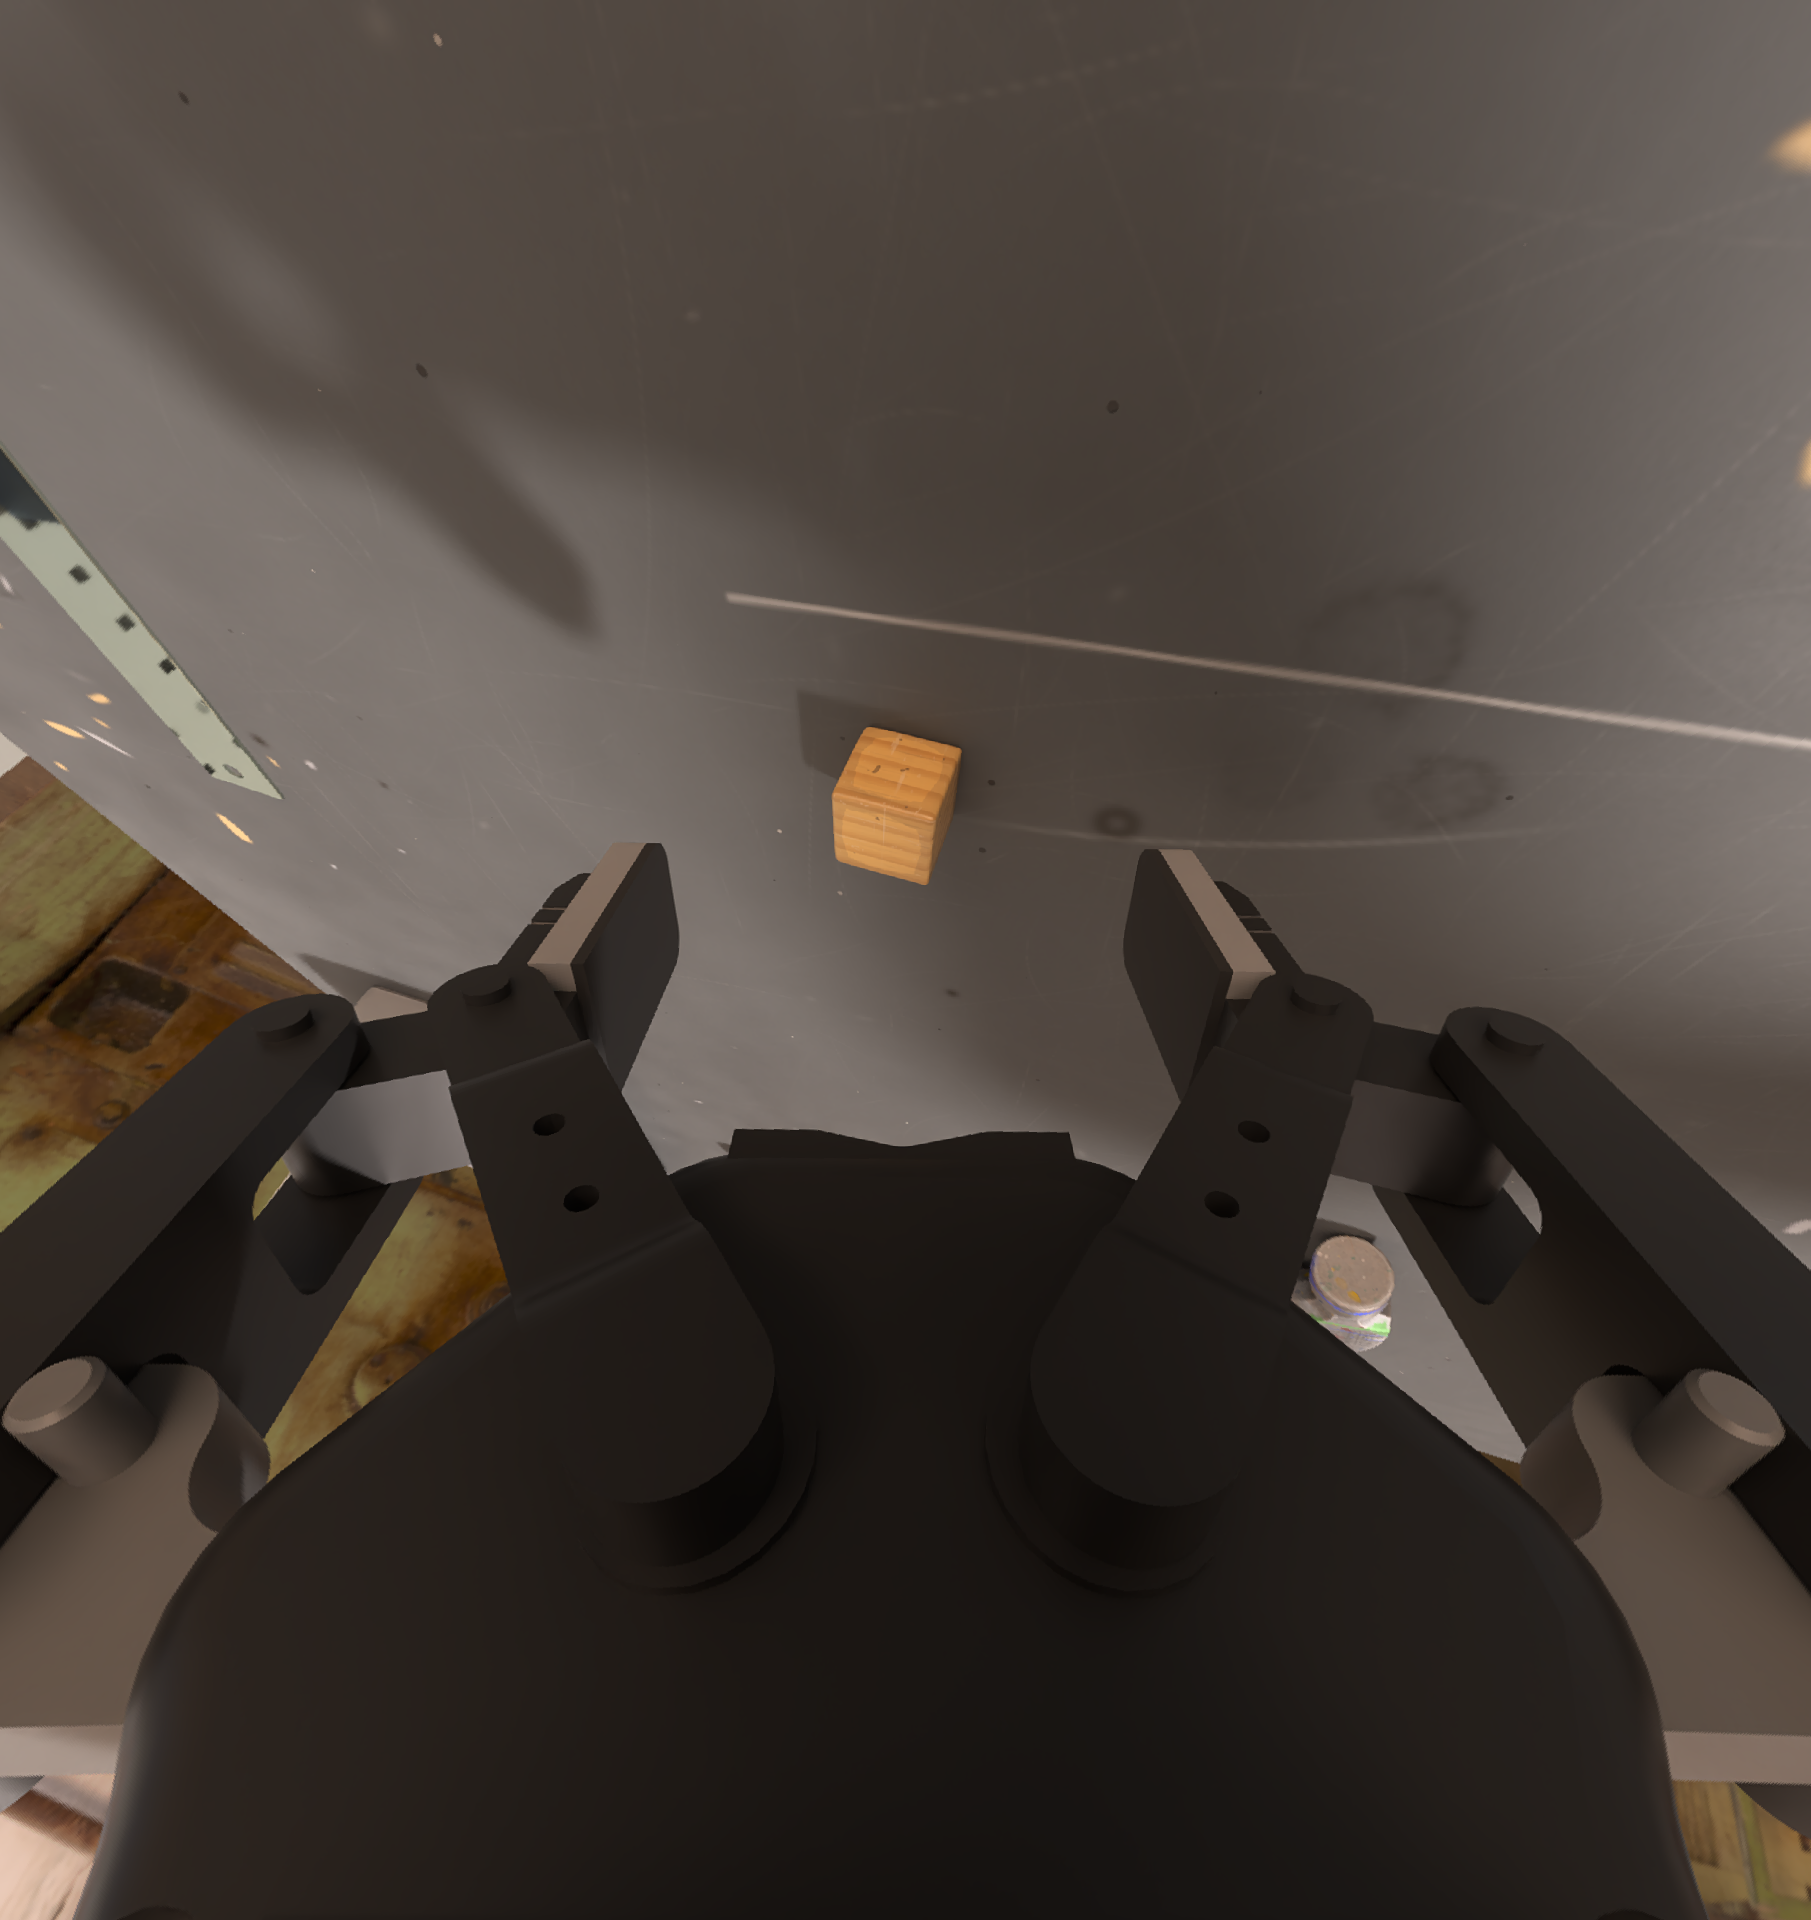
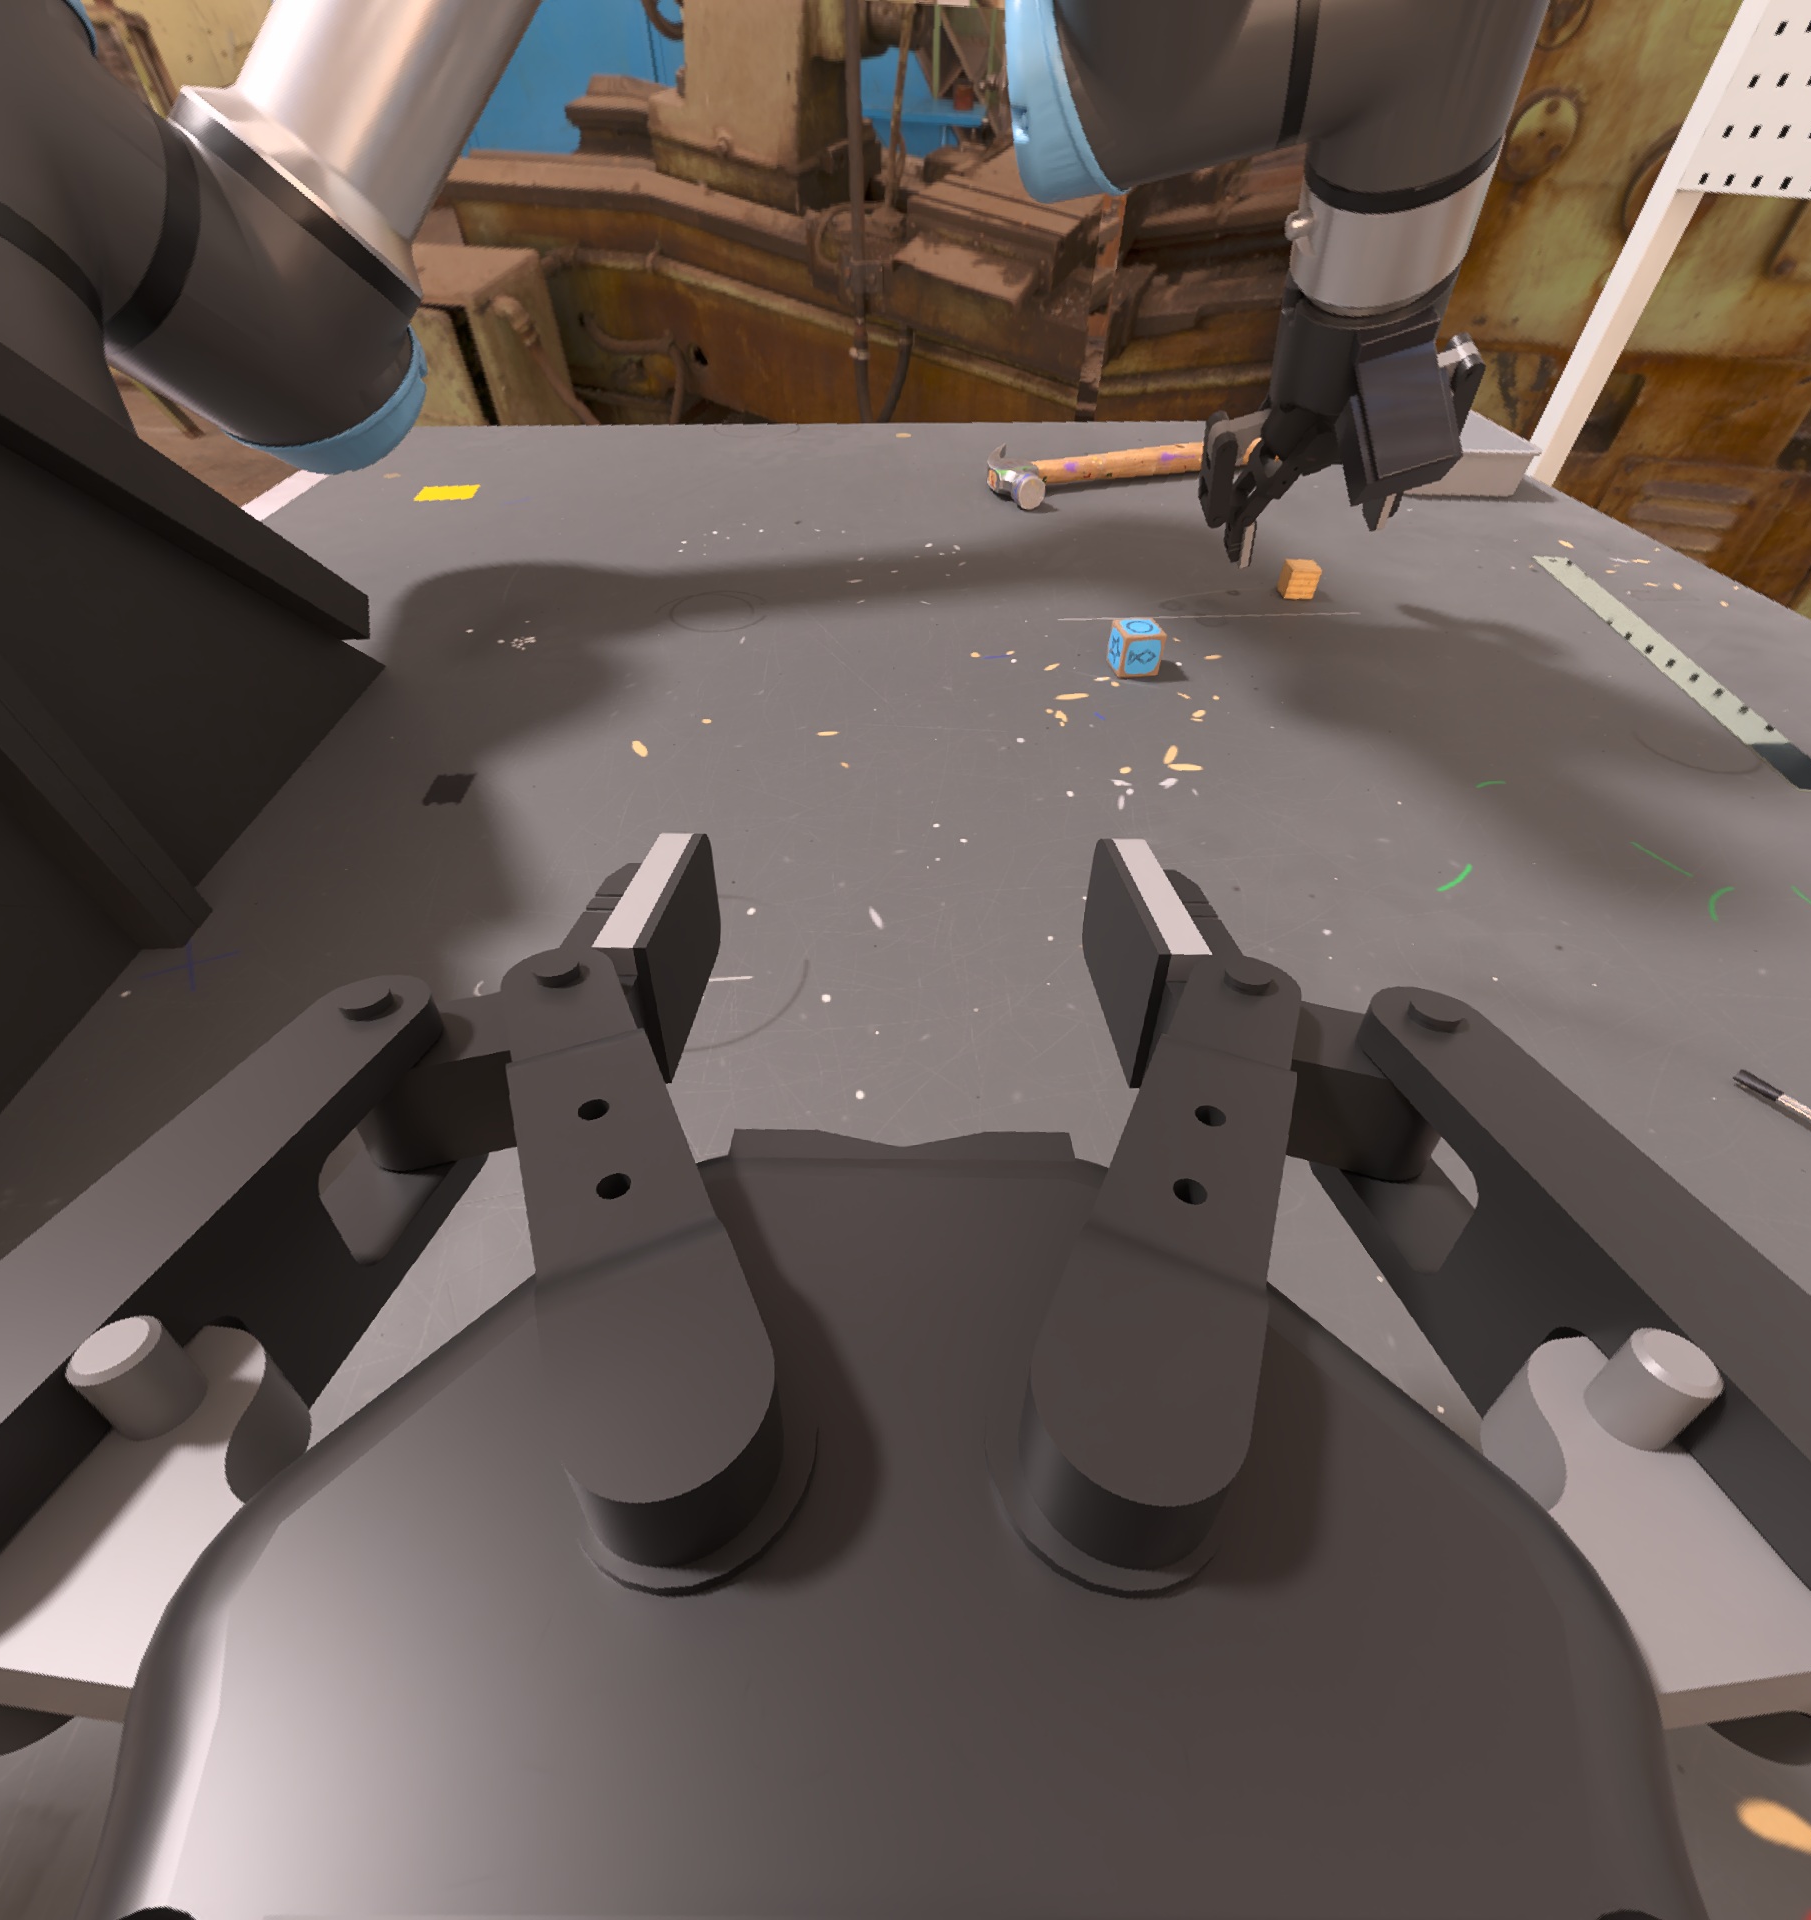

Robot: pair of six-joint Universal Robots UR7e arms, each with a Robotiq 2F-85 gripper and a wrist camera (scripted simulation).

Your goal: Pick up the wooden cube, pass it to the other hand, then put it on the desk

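Observation:
The wooden cube (image 1: 896,805) is small, orange-tan with plank lines, and rests on the grey desk (image 1: 1192,364). My left gripper (image 1: 901,894) is open and empty, hovering above the desk with the cube just beyond and between its fingertips. In the right wrist view the cube (image 2: 1299,579) lies far off on the desk (image 2: 880,831), with the left gripper (image 2: 1244,540) hanging just above it. My right gripper (image 2: 901,904) is open and empty, low over the near part of the desk.
A blue patterned cube (image 2: 1136,647) sits near the wooden one. A hammer (image 2: 1088,470) lies at the far edge beside a white tray (image 2: 1493,468). A metal ruler (image 2: 1690,675) lies on the right; it also shows in the left wrist view (image 1: 111,613). A dark box (image 2: 101,675) stands left.

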